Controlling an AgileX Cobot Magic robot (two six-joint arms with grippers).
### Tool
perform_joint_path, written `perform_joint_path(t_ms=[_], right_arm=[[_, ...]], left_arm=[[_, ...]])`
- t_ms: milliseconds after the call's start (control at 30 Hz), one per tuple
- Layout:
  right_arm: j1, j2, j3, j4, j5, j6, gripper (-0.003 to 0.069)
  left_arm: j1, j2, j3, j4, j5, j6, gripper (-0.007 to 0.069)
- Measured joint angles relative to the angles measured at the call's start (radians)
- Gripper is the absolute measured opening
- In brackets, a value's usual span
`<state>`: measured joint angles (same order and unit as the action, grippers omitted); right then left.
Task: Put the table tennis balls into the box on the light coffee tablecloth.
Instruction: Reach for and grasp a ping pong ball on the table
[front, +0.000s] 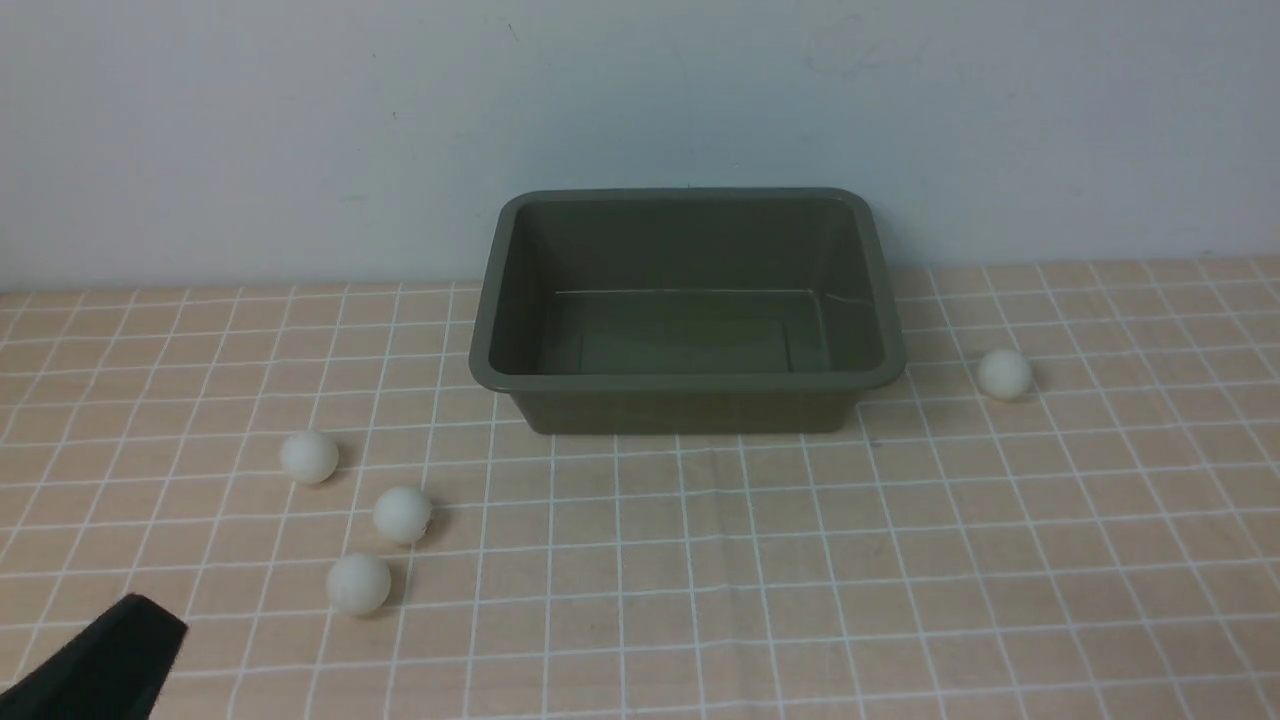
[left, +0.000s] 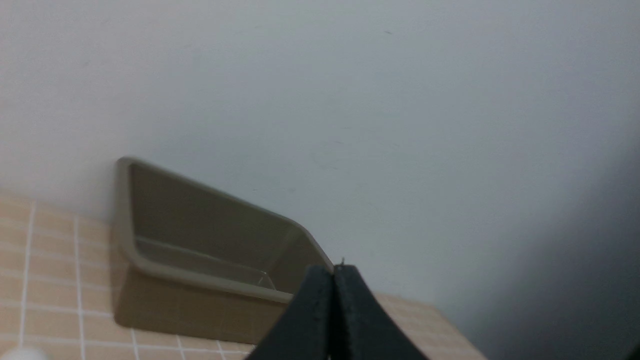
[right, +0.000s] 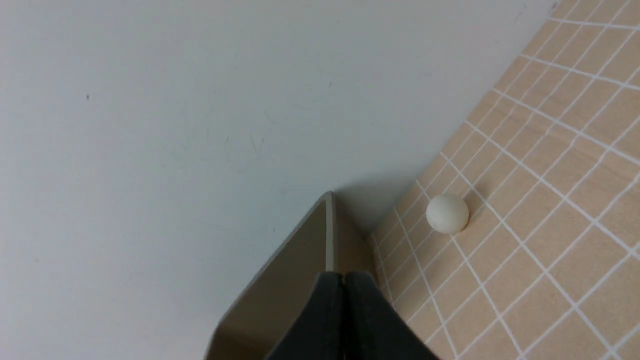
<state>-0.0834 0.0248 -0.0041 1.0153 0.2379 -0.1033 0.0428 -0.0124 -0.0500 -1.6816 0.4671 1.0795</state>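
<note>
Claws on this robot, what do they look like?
The left claw and right claw look alike: dark, nearly black, tapering to narrow tips. The front view shows a smooth black piece with a flat, angled tip at its lower left. No cables or markings show.

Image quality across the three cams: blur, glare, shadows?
Front: even light, sharp, soft shadows beside the balls. Left wrist: dim, box soft, dark blurred shape along one side. Right wrist: end effector dark, cloth grid clearer.

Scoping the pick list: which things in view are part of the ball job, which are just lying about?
Job:
- four white balls
- green box
- light tan gridded cloth

Just lying about:
- nothing that I can see
</note>
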Motion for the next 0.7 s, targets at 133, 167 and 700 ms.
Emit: perform_joint_path(t_ms=[133,167,700], right_arm=[[0.0,0.0,-0.09,0.015,0.083,-0.189,-0.0019],[0.0,0.0,-0.107,0.022,0.101,-0.223,-0.0019],[0.0,0.0,-0.225,0.248,0.427,-0.655,-0.0019]], left_arm=[[0.0,0.0,-0.012,-0.004,0.13,0.151,-0.0069],[0.0,0.0,-0.012,-0.004,0.144,0.159,-0.0069],[0.0,-0.001,-0.012,0.66,0.338,-0.745,-0.0069]])
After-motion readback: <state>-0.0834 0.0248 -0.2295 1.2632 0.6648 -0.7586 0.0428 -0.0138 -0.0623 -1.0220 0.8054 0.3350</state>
